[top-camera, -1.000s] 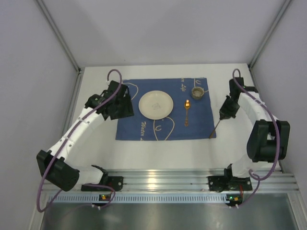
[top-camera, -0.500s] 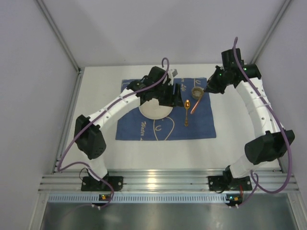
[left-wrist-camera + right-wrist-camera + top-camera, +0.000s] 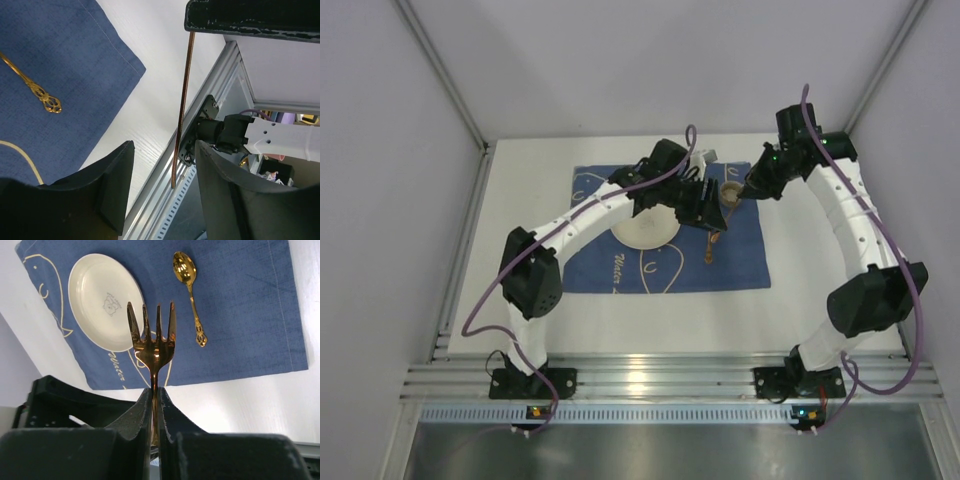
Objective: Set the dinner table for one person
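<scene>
Arms both reach in over the white worktop, which lies flat between silver rails beneath one blue mat. Left pincer hangs above the mat, fingers spread wide and gripping nothing, while right pincer is clamped tight on one gold fork. One plate, one gold spoon and one small cup rest on the mat.

blue mat with cream lettering | white plate on it | gold spoon beside plate | small cup | gold fork slanting down
</scene>
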You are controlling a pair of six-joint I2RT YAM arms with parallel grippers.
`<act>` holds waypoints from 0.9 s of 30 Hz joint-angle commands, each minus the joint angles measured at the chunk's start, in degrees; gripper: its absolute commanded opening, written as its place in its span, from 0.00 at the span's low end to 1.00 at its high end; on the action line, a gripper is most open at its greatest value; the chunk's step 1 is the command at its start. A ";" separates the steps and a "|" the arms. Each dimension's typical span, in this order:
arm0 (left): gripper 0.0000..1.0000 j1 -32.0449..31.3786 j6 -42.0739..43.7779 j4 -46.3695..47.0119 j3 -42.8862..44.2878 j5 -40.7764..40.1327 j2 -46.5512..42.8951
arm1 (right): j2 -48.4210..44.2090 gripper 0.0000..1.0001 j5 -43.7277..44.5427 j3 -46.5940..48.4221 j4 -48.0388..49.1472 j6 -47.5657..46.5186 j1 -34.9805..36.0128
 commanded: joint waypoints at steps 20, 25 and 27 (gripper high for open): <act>0.00 14.76 -0.88 3.36 -12.14 7.86 -5.59 | -3.27 1.00 -12.34 -8.67 11.72 0.85 -8.62; 0.00 28.57 -3.34 9.07 -26.83 14.01 -11.03 | -4.07 1.00 -14.10 -11.93 11.90 -1.08 -11.44; 0.00 34.64 -2.38 9.25 -29.66 15.25 -12.36 | -4.51 1.00 -14.62 -13.51 12.16 -1.35 -13.37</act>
